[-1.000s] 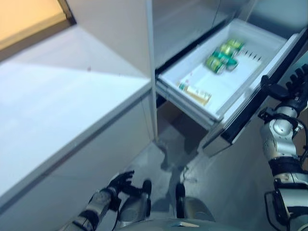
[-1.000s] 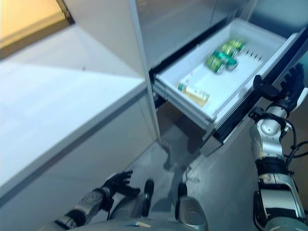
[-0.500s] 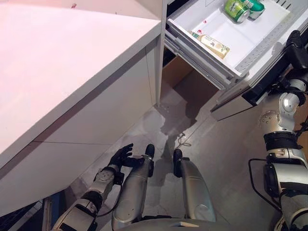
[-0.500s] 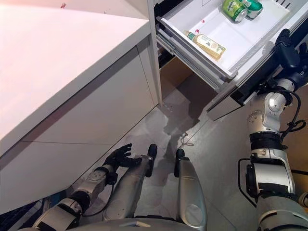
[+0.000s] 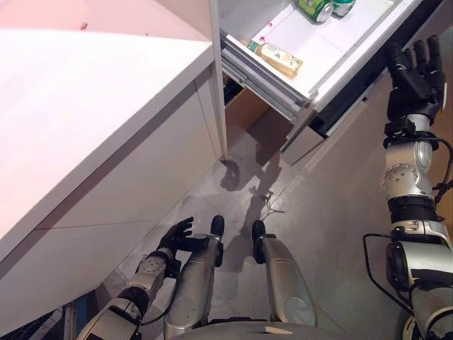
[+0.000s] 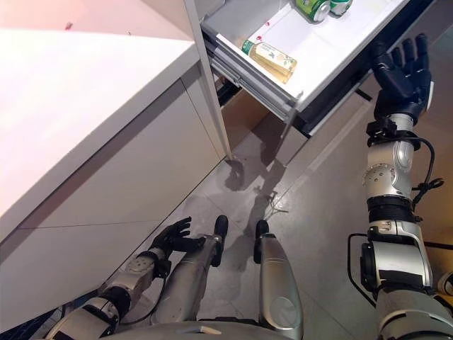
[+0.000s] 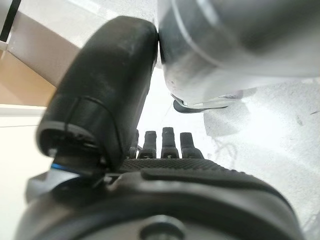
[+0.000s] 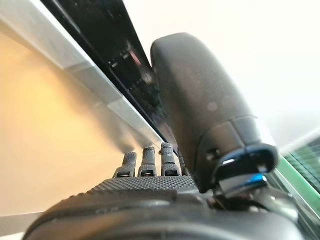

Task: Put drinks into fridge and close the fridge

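Observation:
The fridge's white drawer stands pulled out at the top of the eye views. Inside it lie a pale bottle with a green cap and green cans further in. My right hand is raised with straight, spread fingers beside the drawer's dark front panel, holding nothing; it also shows in the right wrist view. My left hand hangs beside my left leg with relaxed fingers, empty; it also shows in the left wrist view.
A long white counter with white cabinet fronts runs along the left, ending beside the fridge. A closed brown lower front shows under the drawer. Grey floor lies in front of the fridge.
The camera has tilted and shifted, so the drawer sits higher in view. My right hand has moved down beside the drawer front with fingers spread. My left hand stays low.

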{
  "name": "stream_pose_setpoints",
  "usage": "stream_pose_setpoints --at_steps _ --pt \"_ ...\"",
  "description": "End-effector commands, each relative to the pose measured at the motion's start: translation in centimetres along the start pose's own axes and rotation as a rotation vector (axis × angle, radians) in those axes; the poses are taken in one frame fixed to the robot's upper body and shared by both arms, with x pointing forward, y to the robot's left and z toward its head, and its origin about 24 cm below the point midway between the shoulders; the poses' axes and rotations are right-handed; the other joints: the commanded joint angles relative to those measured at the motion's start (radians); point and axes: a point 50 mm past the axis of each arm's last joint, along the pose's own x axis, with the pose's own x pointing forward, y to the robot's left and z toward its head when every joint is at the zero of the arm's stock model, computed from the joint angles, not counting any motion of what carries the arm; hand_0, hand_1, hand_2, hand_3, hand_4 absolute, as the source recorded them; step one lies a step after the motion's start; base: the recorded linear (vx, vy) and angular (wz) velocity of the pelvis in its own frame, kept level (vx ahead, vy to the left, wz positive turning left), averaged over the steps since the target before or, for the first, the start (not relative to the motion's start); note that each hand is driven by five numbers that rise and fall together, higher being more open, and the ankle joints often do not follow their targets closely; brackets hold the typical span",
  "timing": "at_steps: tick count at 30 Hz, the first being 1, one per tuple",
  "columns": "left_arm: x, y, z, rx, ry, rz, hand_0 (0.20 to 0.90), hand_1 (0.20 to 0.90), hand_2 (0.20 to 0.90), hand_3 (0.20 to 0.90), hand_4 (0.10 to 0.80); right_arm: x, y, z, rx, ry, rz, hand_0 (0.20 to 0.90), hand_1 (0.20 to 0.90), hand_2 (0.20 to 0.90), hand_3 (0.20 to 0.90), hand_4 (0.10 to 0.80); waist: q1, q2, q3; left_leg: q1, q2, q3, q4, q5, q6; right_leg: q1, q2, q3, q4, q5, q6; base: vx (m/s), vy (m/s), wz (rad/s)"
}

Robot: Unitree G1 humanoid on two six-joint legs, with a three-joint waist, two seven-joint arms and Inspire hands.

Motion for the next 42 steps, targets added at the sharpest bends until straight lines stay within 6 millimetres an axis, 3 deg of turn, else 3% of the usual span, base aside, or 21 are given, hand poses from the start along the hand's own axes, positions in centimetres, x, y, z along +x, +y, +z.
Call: stream_pose_setpoints --at_steps 1,5,11,20,29,35,42 --pt "-1.1 0.3 -2.0 0.070 0.031 -0.044 0.900 0.900 0.900 0.900 0.800 0.8 9.8 -2.2 -0.085 0.146 0.529 0.900 0.900 0.900 0.900 0.800 0.114 -0.002 -0.075 0.063 -0.025 -0.007 -0.034 -0.060 0.053 0.083 -0.025 0.000 -0.121 0.081 0.018 0.061 -0.007 0.05" --pt "-1.4 0.4 -2.7 0.091 0.058 -0.072 0.900 0.900 0.900 0.900 0.800 1.6 10.9 -2.0 -0.104 0.159 0.544 0.900 0.900 0.900 0.900 0.800 0.140 0.004 -0.093 0.119 -0.028 -0.033 -0.094 -0.043 0.051 0.146 -0.041 -0.020 -0.174 0.086 0.023 0.102 0.004 0.23" --pt "-2.0 0.7 -4.3 0.119 0.127 -0.088 0.900 0.900 0.900 0.900 0.800 1.7 10.9 -2.4 -0.081 0.176 0.512 0.900 0.900 0.900 0.900 0.800 0.158 -0.004 -0.134 0.191 -0.032 -0.052 -0.153 -0.036 0.051 0.231 -0.053 -0.040 -0.244 0.098 0.032 0.116 0.006 0.24" --pt "-3.6 1.8 -7.4 0.142 0.229 -0.078 0.900 0.900 0.900 0.900 0.800 0.6 7.9 -3.5 -0.071 0.181 0.363 0.900 0.900 0.900 0.900 0.800 0.151 -0.030 -0.232 0.324 -0.018 -0.038 -0.262 -0.030 0.053 0.369 -0.040 -0.039 -0.375 0.130 0.049 0.134 -0.001 0.15" --pt "-4.1 0.8 -9.0 0.071 0.287 -0.089 0.900 0.900 0.900 0.900 0.800 -1.7 4.8 -4.7 -0.103 0.078 0.091 0.900 0.900 0.900 0.900 0.800 0.100 -0.040 -0.323 0.407 0.008 0.014 -0.353 -0.017 0.049 0.421 -0.008 0.008 -0.457 0.162 0.047 0.042 -0.006 -0.07" --pt "-4.5 0.0 -10.1 -0.025 0.316 -0.095 0.900 0.900 0.900 0.900 0.800 -6.2 1.2 -8.9 -0.131 0.233 -0.013 0.900 0.900 0.900 0.900 0.800 0.054 -0.043 -0.369 0.444 0.031 0.062 -0.429 0.010 0.036 0.440 0.013 0.027 -0.521 0.189 0.048 -0.024 -0.036 -0.24" --pt "-5.0 -0.7 -11.0 -0.123 0.331 -0.082 0.900 0.900 0.900 0.900 0.800 -17.5 -5.9 -15.9 -0.215 0.665 -0.129 0.900 0.900 0.900 0.900 0.800 0.011 -0.039 -0.403 0.471 0.052 0.117 -0.473 0.028 0.025 0.456 0.028 0.033 -0.558 0.201 0.050 -0.037 -0.034 -0.19"
